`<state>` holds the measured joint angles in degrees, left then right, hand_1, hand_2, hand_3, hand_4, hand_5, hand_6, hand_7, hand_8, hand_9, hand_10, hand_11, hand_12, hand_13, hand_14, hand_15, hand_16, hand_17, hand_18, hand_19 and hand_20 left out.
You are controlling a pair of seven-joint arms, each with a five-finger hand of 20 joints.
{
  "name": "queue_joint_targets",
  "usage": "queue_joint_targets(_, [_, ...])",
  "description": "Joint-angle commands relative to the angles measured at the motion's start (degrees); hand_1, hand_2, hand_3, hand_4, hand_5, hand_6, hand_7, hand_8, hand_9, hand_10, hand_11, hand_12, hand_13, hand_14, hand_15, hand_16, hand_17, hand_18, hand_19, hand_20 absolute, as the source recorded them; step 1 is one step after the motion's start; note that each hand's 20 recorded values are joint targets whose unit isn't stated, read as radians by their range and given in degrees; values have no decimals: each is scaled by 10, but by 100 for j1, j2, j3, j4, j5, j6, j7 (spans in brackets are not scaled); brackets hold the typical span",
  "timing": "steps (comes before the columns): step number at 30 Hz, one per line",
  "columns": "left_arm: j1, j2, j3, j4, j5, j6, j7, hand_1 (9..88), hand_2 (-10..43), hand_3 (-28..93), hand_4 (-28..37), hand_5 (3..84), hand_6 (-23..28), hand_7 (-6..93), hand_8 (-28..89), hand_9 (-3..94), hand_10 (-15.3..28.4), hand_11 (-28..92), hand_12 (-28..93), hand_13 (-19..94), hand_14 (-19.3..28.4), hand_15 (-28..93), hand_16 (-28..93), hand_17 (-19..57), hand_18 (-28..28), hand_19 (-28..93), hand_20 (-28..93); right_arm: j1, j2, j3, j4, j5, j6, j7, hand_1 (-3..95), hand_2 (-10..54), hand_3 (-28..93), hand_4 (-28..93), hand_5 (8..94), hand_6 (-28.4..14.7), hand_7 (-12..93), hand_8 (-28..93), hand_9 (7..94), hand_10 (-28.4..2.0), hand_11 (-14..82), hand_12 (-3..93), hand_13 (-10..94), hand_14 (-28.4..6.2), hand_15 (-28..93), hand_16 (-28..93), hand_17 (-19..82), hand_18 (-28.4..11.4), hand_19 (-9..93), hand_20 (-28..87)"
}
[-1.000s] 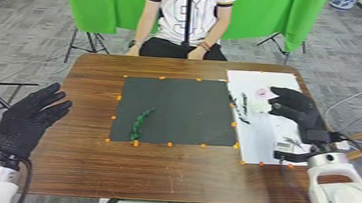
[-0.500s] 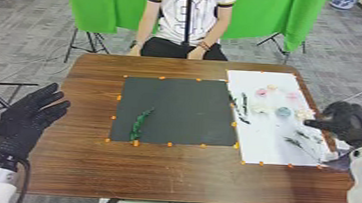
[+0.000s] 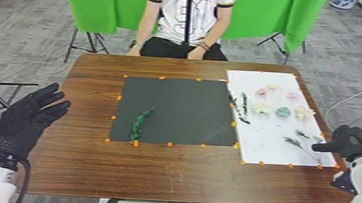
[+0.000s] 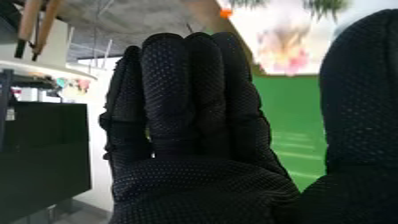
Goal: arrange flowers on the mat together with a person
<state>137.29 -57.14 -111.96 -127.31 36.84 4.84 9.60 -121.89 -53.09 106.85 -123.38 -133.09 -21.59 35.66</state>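
Mat: a dark grey oblong mat (image 3: 175,109) lies flat on the brown wooden table (image 3: 147,173), with a leafy green stem (image 3: 139,125) on its left part, long axis running away from the robot.
Supply: a white sheet (image 3: 269,129) adjoins the mat's right side. It bears a pale blue-green bloom (image 3: 283,112) between two cream ones, pink blooms (image 3: 261,92) farther away, dark green stems (image 3: 245,105) near the mat, and thin feathery green sprigs (image 3: 293,141) on its near part.
Right hand: the black-gloved right hand (image 3: 355,141) is at the sheet's near right corner; its fingers are straight, its thumb well apart from them, and it holds nothing.
Left hand: the black-gloved left hand (image 3: 27,116) is beside the table's left edge, open and without a load.
Key relation: the sprigs lie just to the left of the right hand, far nearer to it than to the left hand. Their stalks slant, leafy tips away from the robot, cut ends toward its near right.
Likely next: the arrangement looks barely begun. If a sprig is wanted, the right hand should pinch across that slanting stalk, then carry it left to the mat.
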Motion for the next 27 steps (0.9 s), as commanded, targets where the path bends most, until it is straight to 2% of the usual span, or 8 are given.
queue_joint_targets(1, [-42, 11, 17, 64, -46, -76, -92, 271, -2, 704, -237, 409, 63, 134, -76, 325, 138, 210, 139, 273, 165, 365, 8, -67, 237, 496, 160, 85, -64, -282, 175, -30, -181, 205, 455, -95, 435, -283, 560, -41, 391, -127, 577, -137, 530, 393, 572, -116, 702, 257, 252, -202, 730, 386])
queue_joint_targets(4, [-54, 7, 33, 73, -227, -130, -60, 272, -1, 704, -239, 409, 63, 133, -76, 325, 138, 209, 139, 273, 165, 365, 7, -67, 237, 496, 160, 133, -59, -331, 187, 71, -271, 312, 475, -95, 416, -283, 562, -41, 393, -129, 578, -138, 530, 397, 571, -116, 702, 260, 253, -202, 732, 382])
queue_joint_targets(6, [-38, -3, 32, 66, -310, -132, -7, 269, 1, 704, -240, 409, 63, 133, -76, 325, 139, 209, 140, 273, 165, 365, 7, -67, 237, 496, 160, 166, -54, -368, 218, 24, -309, 321, 459, -95, 466, -283, 559, -44, 389, -128, 575, -139, 527, 400, 566, -118, 701, 262, 252, -202, 733, 379])
queue_joint_targets(8, [-24, 5, 24, 54, -271, -114, -10, 267, 2, 705, -241, 410, 63, 133, -76, 326, 140, 210, 140, 273, 165, 366, 7, -67, 238, 496, 161, 186, -69, -383, 232, 71, -333, 353, 458, -95, 481, -283, 556, -44, 387, -128, 572, -139, 526, 400, 565, -118, 700, 261, 251, -202, 734, 377])
queue_joint_targets(12, [-13, -7, 19, 52, -272, -113, -1, 267, 4, 705, -242, 410, 63, 134, -76, 327, 140, 210, 140, 275, 165, 367, 7, -67, 237, 496, 161, 294, -66, -567, 359, -9, -292, 392, 455, -95, 517, -283, 560, -44, 385, -127, 573, -137, 530, 396, 569, -117, 704, 258, 252, -202, 737, 375])
queue_joint_targets(20, [-37, -11, 27, 60, -267, -115, -23, 265, 5, 706, -242, 410, 63, 133, -76, 327, 140, 209, 140, 275, 166, 366, 6, -67, 238, 496, 160, 513, 5, -1033, 735, -231, 7, 375, 447, -95, 578, -283, 616, -24, 407, -130, 639, -126, 555, 409, 624, -108, 734, 276, 291, -206, 772, 381])
queue_joint_targets(24, [-9, -15, 30, 48, -260, -96, -12, 265, 5, 707, -242, 410, 63, 133, -76, 327, 140, 209, 140, 274, 165, 366, 7, -67, 238, 496, 160, 511, -27, -1080, 794, -233, 19, 300, 480, -95, 565, -283, 652, -10, 416, 79, 695, -117, 554, 420, 668, -95, 742, 295, 330, -199, 797, 379])
queue_joint_targets(27, [7, -32, 22, 46, -264, -85, -13, 266, 4, 708, -243, 410, 63, 133, -76, 327, 140, 209, 140, 275, 165, 367, 7, -67, 238, 496, 160, 530, -39, -1106, 838, -154, 29, 249, 497, -95, 619, -282, 703, 4, 441, 112, 744, -106, 561, 427, 715, -86, 753, 314, 359, -197, 817, 391])
